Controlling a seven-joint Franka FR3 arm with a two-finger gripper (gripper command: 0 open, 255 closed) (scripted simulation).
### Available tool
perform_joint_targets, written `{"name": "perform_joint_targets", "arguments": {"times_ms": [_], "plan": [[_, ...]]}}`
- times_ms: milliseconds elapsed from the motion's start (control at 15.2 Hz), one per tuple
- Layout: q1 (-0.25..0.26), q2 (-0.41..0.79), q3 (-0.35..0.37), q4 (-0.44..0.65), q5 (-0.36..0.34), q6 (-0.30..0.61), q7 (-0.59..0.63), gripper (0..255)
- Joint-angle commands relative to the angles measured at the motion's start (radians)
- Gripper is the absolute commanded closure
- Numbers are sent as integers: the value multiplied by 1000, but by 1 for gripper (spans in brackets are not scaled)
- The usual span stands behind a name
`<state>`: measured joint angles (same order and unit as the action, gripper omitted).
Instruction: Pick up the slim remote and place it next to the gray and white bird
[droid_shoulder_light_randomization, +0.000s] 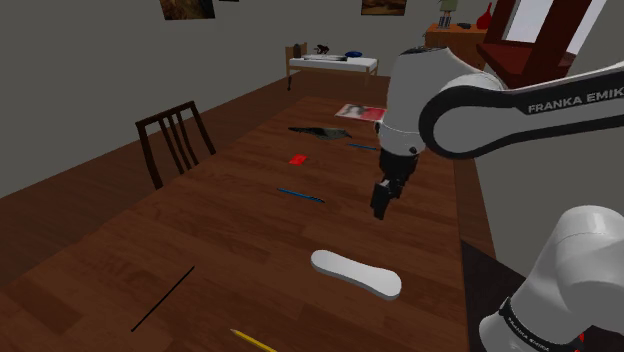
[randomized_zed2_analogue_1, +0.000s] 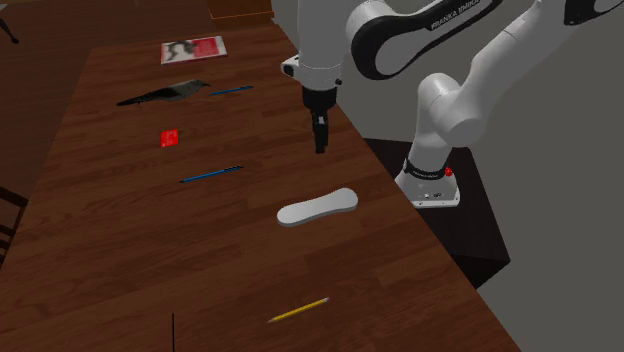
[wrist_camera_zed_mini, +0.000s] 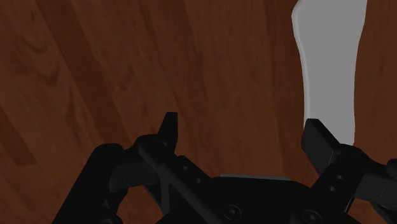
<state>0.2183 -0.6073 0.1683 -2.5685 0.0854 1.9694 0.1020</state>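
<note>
My gripper hangs above the wooden worktop, its fingers spread wide and holding nothing. The slim white remote lies flat on the worktop towards my stand's edge, beside one finger rather than between them.

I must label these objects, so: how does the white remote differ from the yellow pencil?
The remote is pale grey-white, broad, with rounded ends; the pencil is yellow and thin. The remote lies closer to the gripper than the pencil. Both lie flat on the wooden table.
</note>
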Motion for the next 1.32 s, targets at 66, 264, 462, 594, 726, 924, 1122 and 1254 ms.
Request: {"name": "perform_joint_targets", "arguments": {"times_ms": [66, 264, 462, 594, 726, 924, 1122, 1254], "plan": [[40, 63, 49, -11, 21, 73, 11, 0], [75, 129, 95, -21, 35, 146, 18, 0], [107, 202, 142, -22, 42, 219, 29, 0], [126, 255, 174, -20, 41, 267, 38, 0], [125, 265, 177, -27, 40, 284, 40, 0], [122, 294, 184, -47, 35, 332, 45, 0], [118, 332, 191, -68, 27, 391, 52, 0], [118, 332, 191, -68, 27, 391, 52, 0]]}}
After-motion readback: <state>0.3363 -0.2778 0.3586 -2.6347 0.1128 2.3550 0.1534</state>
